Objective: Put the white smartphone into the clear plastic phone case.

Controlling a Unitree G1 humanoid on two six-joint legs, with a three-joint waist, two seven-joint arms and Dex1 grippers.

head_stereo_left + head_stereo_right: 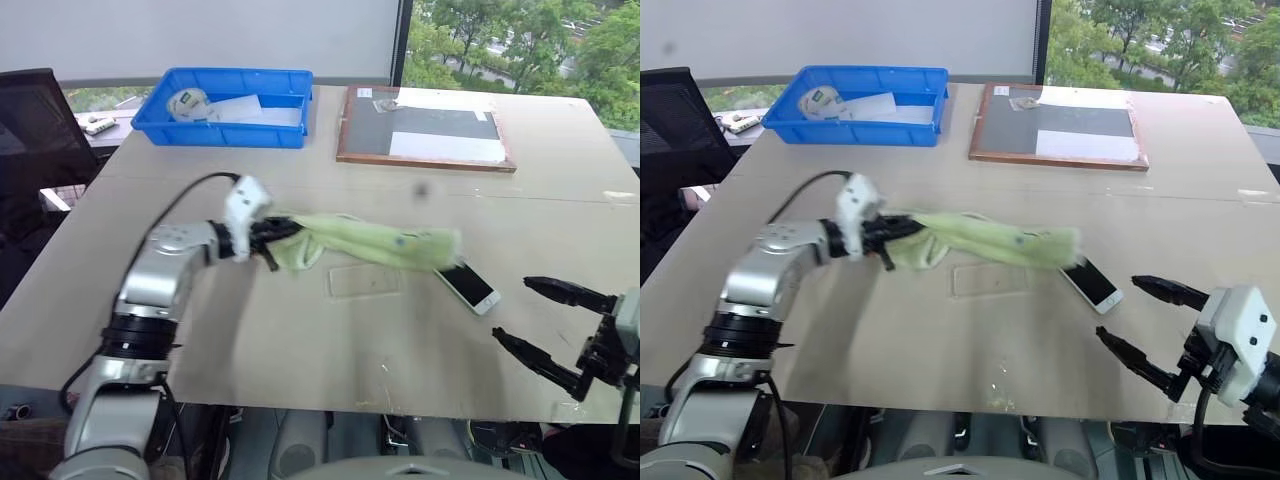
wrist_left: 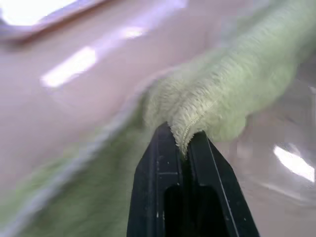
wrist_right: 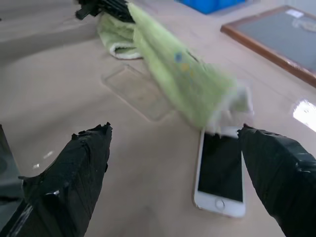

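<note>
The white smartphone [image 1: 470, 287] lies screen up on the tan table, its far end tucked under the tip of a light green cloth [image 1: 380, 245]. Just left of it, the clear plastic phone case [image 1: 362, 281] lies flat, showing as a faint glossy outline beneath the cloth. My left gripper [image 1: 268, 240] is shut on the cloth's left end [image 2: 197, 103] and holds it stretched above the table. To the right of the phone, near the table's front edge, my right gripper [image 1: 525, 315] stands open and empty. The right wrist view shows the phone [image 3: 220, 173] between its fingers, farther out.
A blue bin [image 1: 225, 135] holding a tape roll and white sheets stands at the back left. A wood-framed dark board [image 1: 425, 158] with white sheets lies at the back centre. A black chair [image 1: 30, 120] stands past the table's left edge.
</note>
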